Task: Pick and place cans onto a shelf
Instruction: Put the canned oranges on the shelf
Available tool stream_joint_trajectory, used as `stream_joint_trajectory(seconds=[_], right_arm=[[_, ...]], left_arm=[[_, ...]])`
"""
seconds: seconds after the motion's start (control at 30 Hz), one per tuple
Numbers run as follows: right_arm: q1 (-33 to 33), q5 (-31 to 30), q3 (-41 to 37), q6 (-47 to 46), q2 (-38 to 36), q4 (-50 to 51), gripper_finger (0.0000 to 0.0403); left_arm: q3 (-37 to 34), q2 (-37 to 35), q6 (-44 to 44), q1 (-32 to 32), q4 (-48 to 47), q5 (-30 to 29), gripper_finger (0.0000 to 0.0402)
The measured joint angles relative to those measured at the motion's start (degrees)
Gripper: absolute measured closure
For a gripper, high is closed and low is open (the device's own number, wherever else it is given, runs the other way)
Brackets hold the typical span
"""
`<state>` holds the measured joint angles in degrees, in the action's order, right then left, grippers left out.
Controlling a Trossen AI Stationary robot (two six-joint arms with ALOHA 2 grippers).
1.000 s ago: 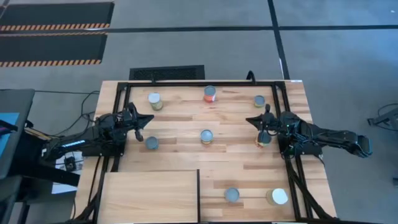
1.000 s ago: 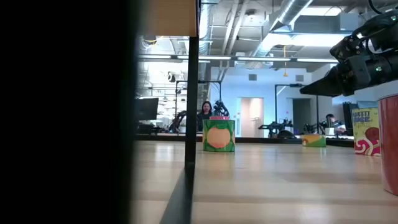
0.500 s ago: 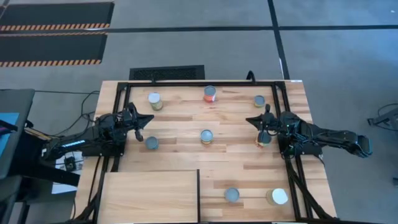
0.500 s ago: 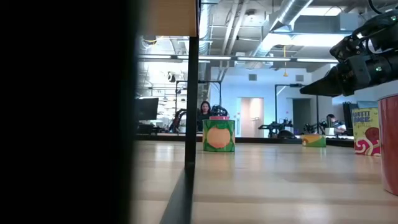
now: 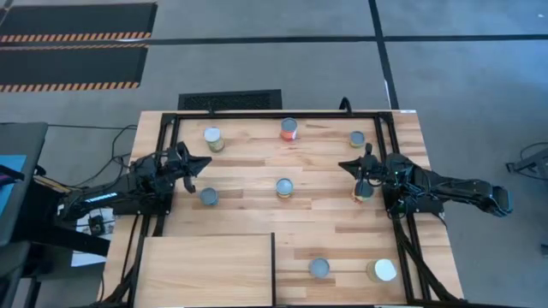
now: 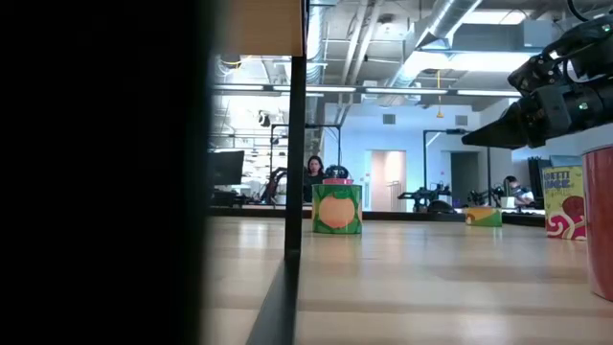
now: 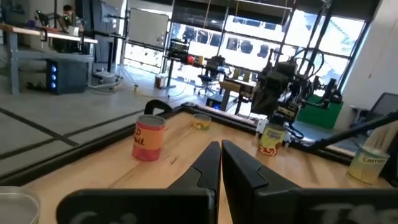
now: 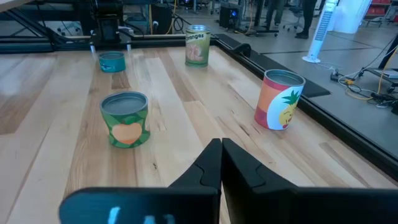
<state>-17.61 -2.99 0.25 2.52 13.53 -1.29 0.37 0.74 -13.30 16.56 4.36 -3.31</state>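
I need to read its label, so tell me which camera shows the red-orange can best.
The right wrist view: the red-orange can stands close, side-on, pineapple label plain. High view: only its top and a red edge. Left wrist view: its red side, lettering unreadable. Low view: I cannot pick it out.

Plank table (image 5: 248,210) — scattered cans (image 5: 284,187), pale shelf (image 5: 205,269)

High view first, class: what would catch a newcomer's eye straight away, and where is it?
Small cans stand scattered over the plank table, the red-orange can at the far edge drawing the eye most. Two dark arms wait at either side, the left tool shut beside a grey-topped can, the right tool above a yellow-labelled can. The pale shelf at the near left corner holds no cans.
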Motion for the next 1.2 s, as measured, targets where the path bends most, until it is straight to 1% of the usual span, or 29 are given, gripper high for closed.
stream_joint_trajectory(seconds=[0.1,0.2,0.27,0.33,0.47,0.63,0.73,0.8,0.9,1.1,1.2], right_arm=[[0.01,0.0,0.0,-0.02,0.0,-0.01,0.0374],[0.01,0.0,0.02,-0.02,0.01,-0.01,0.0374],[0.01,0.0,0.01,-0.01,0.01,-0.02,0.0374],[0.01,0.01,0.01,0.0,0.01,0.01,0.0374],[-0.01,-0.02,0.02,-0.02,0.01,-0.01,0.0373],[0.01,-0.02,0.0,0.0,0.01,0.0,0.0374],[0.01,0.0,0.0,0.0,0.0,-0.01,0.0373],[0.0,-0.02,0.0,-0.02,0.01,0.01,0.0374],[0.0,0.0,0.01,-0.01,0.01,0.0,0.0374],[0.01,0.0,0.0,0.0,0.01,0.01,0.0374],[0.01,-0.02,0.0,-0.02,0.01,0.0,0.0374]], left_arm=[[-0.01,0.02,-0.39,0.01,0.92,0.24,0.0398],[-0.01,0.5,-0.03,0.04,4.12,4.22,0.0398],[0.31,1.83,0.86,-0.02,6.3,5.39,0.0399],[1.39,4.49,2.49,-0.01,5.84,5.37,0.0401],[5.13,12.62,4.16,-0.01,10.48,5.33,0.0401],[11.47,26.07,7.03,-0.01,10.65,3.4,0.0401],[16.55,34.22,9.31,0.01,8.25,2.92,0.0401],[20.7,39.3,10.76,0.25,3.73,1.36,0.0401],[28.31,46.45,12.71,1.89,-6.45,-1.43,0.0402],[44.07,58.88,13.14,7.33,-32.19,-2.14,0.0401],[49.67,63.8,13.26,9.23,-42.18,-5.13,0.0399]])
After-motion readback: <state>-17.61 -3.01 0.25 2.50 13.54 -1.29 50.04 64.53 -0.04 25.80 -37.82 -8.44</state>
